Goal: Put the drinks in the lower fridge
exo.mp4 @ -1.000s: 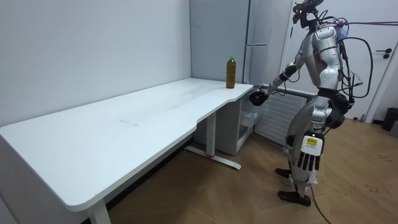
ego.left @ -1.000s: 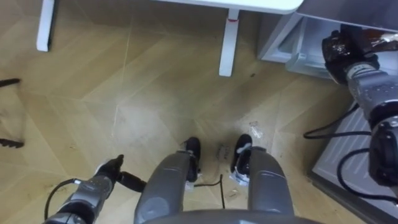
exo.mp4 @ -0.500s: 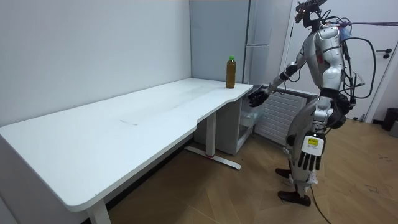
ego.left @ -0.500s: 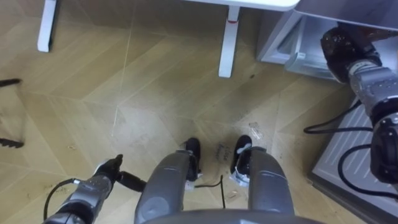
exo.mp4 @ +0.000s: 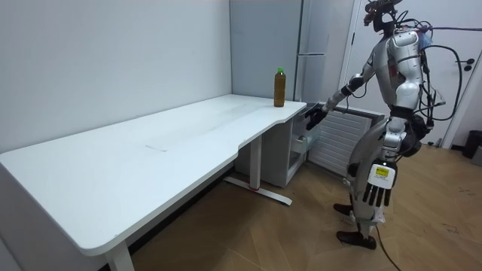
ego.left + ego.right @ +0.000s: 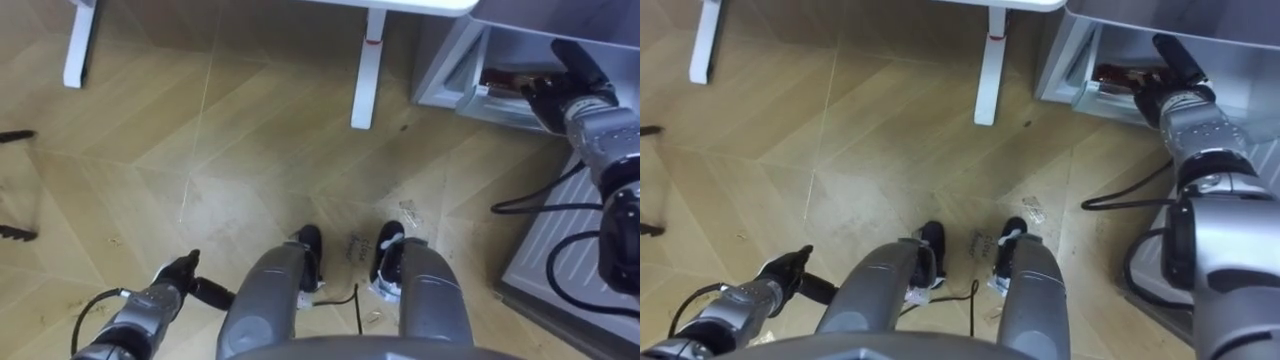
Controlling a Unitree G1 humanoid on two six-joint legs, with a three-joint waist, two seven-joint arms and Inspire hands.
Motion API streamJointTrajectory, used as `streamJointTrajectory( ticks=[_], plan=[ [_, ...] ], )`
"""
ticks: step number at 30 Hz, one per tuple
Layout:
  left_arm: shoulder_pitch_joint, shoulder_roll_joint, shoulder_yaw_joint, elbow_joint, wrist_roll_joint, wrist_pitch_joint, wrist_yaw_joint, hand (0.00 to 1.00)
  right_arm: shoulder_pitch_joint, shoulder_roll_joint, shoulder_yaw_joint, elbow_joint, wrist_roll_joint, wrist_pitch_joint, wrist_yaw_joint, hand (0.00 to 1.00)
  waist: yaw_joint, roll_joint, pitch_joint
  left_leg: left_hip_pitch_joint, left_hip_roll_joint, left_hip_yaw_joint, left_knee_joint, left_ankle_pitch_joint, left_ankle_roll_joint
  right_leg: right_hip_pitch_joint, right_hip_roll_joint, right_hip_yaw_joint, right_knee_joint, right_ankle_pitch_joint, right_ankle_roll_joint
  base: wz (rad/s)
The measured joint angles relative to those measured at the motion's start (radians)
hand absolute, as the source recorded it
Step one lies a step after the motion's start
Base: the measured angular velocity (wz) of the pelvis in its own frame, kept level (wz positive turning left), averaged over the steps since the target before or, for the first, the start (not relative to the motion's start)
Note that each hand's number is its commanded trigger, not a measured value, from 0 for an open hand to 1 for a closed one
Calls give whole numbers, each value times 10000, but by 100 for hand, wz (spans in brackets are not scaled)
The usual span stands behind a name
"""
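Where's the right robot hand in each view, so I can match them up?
Left eye view: right robot hand at upper right, at the open fridge.
Right eye view: upper right too, at the same opening.
Room view: right of centre, just past the table end, below the bottle.
Shared landmark: the white table leg, left of the hand in every view.

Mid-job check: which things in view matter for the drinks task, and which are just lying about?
Job: bottle; lower fridge; right hand, open at the fridge.
Lying about: table under the bottle; left hand, hanging open.
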Motion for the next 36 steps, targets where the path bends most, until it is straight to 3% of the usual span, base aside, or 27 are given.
streamJointTrajectory(
  ticks=[12, 16, 20, 24, 28, 33, 36],
  plan=[
    [161, 138, 19, -58, 41, -5, -14, 0, 250, -182, 297, 54, -376, 32, 11, 0, -217, 31, -57, 484, 67, -229, -72, 21, -38, 743, 176, -261, -462, 127, -16, 2],
    [165, 169, 425, -121, 233, -131, -256, 0, 481, -182, 295, 54, -346, 42, 201, 0, -214, 21, -77, 956, 102, -187, -329, 20, -30, 1224, 308, -240, -832, 241, 46, -8],
    [333, 227, 862, -125, 234, -195, -334, 0, 871, -280, 293, 33, -541, 52, 780, 0, -285, -71, -234, 1337, 118, -171, -565, 22, -25, 1609, 331, -242, -1103, 302, 87, -5],
    [655, 223, 1216, -115, 224, -185, -485, 0, 1429, -376, 292, 11, -809, 73, 1249, 0, -405, -97, -345, 2375, 169, -183, -1123, 24, -27, 2714, 515, -328, -1804, 371, 179, 1],
    [1124, 246, 1548, -117, 226, -193, -477, 0, 2297, -379, 184, -259, -1371, 45, 1748, 0, -585, -180, -515, 3361, 284, -197, -1686, 17, -36, 3874, 718, -446, -2625, 489, 248, 2],
    [1711, 242, 1899, -552, 694, -226, -488, 0, 4041, -367, 132, -2033, -2001, 44, 1995, 0, -543, -161, -575, 4177, 319, -102, -2216, 17, -42, 4610, 852, -386, -3145, 572, 316, -8],
    [2137, 217, 2232, -725, 1145, -284, -441, 0, 4849, -146, 122, -2447, -3718, -206, 2486, 0, -694, -156, -579, 4898, 345, -37, -2683, 14, -75, 5263, 961, -322, -3522, 543, 352, -7]
  ],
)
